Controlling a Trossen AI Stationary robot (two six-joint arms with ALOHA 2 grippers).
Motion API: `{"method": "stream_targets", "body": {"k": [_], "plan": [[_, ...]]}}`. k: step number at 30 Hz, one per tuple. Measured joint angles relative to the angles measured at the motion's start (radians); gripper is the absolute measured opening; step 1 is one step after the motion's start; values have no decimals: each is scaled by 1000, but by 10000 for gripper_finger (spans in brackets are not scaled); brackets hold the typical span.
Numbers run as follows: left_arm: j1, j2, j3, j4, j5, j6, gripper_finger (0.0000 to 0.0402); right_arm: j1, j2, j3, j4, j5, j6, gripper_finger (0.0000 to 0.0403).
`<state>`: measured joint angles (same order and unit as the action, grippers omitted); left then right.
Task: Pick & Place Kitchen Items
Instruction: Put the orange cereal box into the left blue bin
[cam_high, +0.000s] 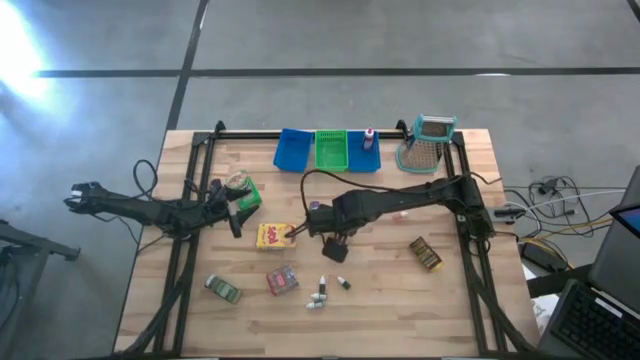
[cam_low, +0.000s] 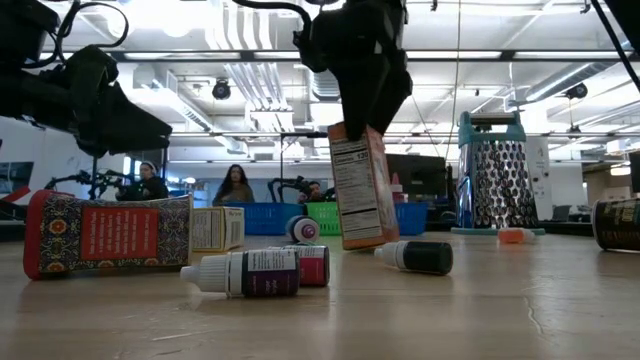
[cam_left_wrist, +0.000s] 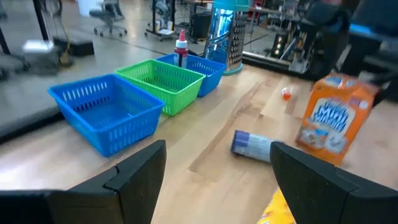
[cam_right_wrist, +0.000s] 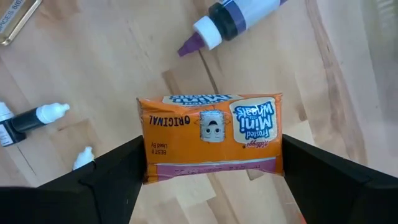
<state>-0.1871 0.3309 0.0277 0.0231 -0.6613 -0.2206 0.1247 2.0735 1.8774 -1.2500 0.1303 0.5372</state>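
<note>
The right tool, fingers closed on the slightly tilted orange Frosted Mini-Wheats box mid-desk, should keep its narrow sides pinched; the left tool waits spread.

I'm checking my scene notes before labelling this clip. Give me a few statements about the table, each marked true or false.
1. The right pincer is at the top of the orange box. True.
2. The green bin sits between two blue bins. True.
3. The left pincer grips a bottle. False: it is open with nothing between its fingers.
4. The grater lies inside the green bin. False: it stands on the table beside the row of bins.
5. All three bins are empty. False: a small bottle stands in the blue bin nearest the grater.
</note>
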Motion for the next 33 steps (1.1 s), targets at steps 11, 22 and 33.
{"method": "stream_targets", "body": {"k": [11, 22, 33], "plan": [[0, 0, 0, 4, -4, 24, 294, -1, 0, 0, 1, -2, 10, 350], [2, -1, -3, 63, -47, -159, 294, -1, 0, 0, 1, -2, 11, 350], [-3, 16, -2, 86, 24, -456, 294, 1, 0, 0, 0, -6, 10, 342]]}}
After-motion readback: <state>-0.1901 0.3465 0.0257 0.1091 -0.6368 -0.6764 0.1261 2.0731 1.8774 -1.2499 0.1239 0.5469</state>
